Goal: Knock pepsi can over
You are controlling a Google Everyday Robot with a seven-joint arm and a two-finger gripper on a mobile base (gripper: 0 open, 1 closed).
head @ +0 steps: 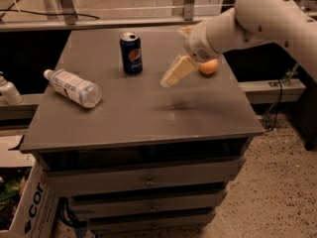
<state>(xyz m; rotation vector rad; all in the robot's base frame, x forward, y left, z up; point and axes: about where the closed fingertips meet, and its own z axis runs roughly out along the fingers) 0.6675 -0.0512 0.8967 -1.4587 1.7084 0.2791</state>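
Note:
The pepsi can (131,53) stands upright on the grey cabinet top (138,118), toward the back centre. It is dark blue with a round red-white-blue logo and a silver top. My gripper (168,81) hangs above the table to the right of the can, its cream fingers pointing down-left, about a can's width away from it. It holds nothing that I can see. The white arm comes in from the upper right.
A clear plastic water bottle (73,87) with a white label lies on its side at the left. An orange round fruit (208,66) sits at the right, behind the gripper. Drawers are below, a cardboard box (25,207) at the lower left, and a white bottle (9,90) on the left ledge.

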